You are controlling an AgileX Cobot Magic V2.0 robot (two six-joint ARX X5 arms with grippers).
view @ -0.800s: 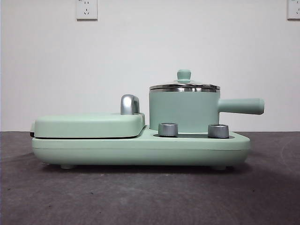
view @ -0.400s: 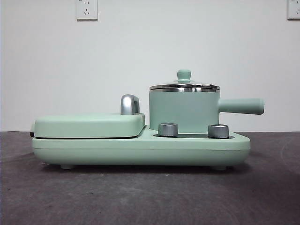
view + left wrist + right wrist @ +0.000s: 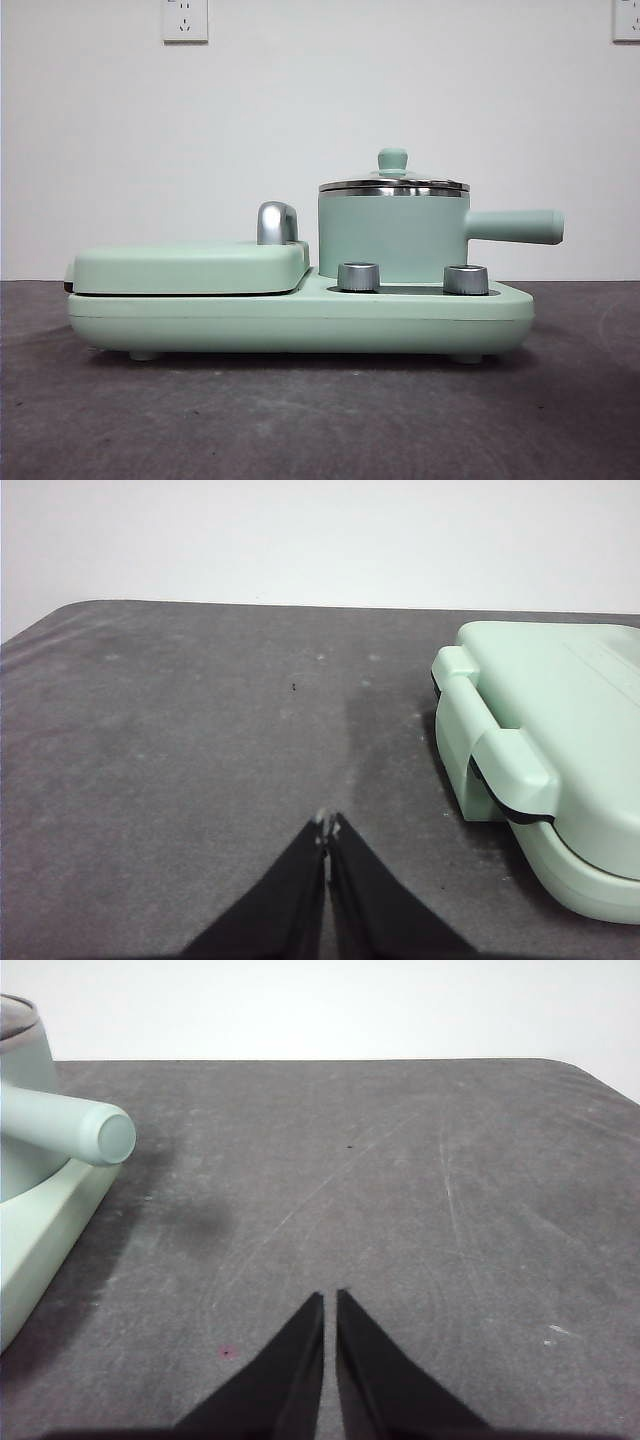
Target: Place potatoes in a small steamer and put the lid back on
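Note:
The small steamer (image 3: pixel 392 238) stands on the right half of a mint-green appliance base (image 3: pixel 300 315), its straight handle (image 3: pixel 515 227) pointing right. The lid (image 3: pixel 393 182) rests on its steel rim, green knob up. The potatoes are out of view. My left gripper (image 3: pixel 327 825) is shut with nothing in it, over bare table beside the closed griddle end (image 3: pixel 540 770) of the appliance. My right gripper (image 3: pixel 330 1298) is shut and holds nothing, over bare table off the steamer handle's tip (image 3: pixel 112 1136). Neither arm shows in the front view.
A flat closed griddle cover (image 3: pixel 190 266) with a chrome handle (image 3: pixel 277 222) fills the appliance's left half. Two metal dials (image 3: pixel 359 276) sit at the front below the steamer. The dark grey table (image 3: pixel 300 420) ends at a white wall.

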